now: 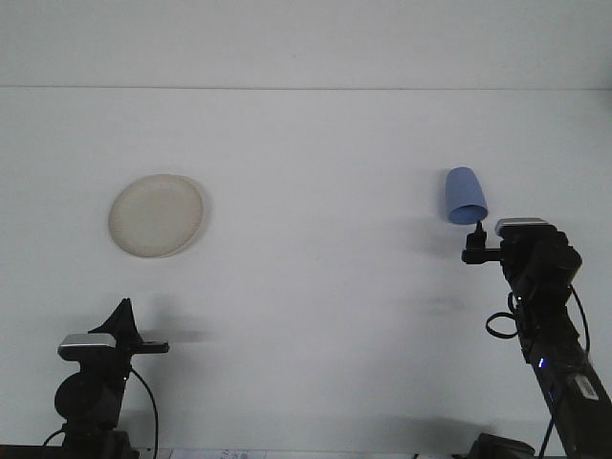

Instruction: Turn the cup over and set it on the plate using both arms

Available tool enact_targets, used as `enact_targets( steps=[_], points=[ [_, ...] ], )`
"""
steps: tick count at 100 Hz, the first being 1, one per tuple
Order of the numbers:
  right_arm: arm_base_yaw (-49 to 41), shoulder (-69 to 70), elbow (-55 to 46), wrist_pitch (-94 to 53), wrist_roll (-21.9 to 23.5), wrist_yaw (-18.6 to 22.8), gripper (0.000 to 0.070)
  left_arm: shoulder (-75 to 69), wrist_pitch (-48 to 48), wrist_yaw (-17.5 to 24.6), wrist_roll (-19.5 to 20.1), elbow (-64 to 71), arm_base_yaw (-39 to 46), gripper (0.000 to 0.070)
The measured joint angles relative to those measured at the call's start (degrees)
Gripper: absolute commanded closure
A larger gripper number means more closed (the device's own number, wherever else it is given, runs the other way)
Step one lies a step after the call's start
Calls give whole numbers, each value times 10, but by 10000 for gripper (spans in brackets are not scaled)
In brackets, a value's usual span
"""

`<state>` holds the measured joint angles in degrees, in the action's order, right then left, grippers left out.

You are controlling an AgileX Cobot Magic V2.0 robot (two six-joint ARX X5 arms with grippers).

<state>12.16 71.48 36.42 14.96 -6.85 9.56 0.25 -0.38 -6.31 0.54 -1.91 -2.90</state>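
A blue cup [465, 196] lies on the white table at the right, its wider open end turned toward the camera. The cream plate [156, 215] sits flat at the left, far from the cup. My right gripper [507, 234] hovers just in front of and slightly right of the cup; one fingertip [475, 229] stands close below the cup's rim. Its jaws are spread open and hold nothing. My left gripper [122, 316] rests low at the front left, below the plate, fingers together in one black point.
The white table [306, 287] stretches between plate and cup with nothing on it. A back edge line runs across the top of the table. Cables loop from both arms' wrists, by the grippers.
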Motion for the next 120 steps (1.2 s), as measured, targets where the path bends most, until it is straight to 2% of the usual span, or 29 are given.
enact_targets(
  steps=[39, 52, 67, 105, 120],
  points=[
    [2, 147, -3, 152, 14, 10, 91, 0, 0, 0, 0, 0, 0, 684],
    [3, 174, -4, 201, 15, 9, 133, 0, 0, 0, 0, 0, 0, 684],
    [4, 205, -3, 246, 18, 10, 136, 0, 0, 0, 0, 0, 0, 684],
    [8, 276, 64, 247, 18, 10, 137, 0, 0, 0, 0, 0, 0, 684],
    [12, 309, 95, 236, 18, 24, 139, 0, 0, 0, 0, 0, 0, 684]
  ],
)
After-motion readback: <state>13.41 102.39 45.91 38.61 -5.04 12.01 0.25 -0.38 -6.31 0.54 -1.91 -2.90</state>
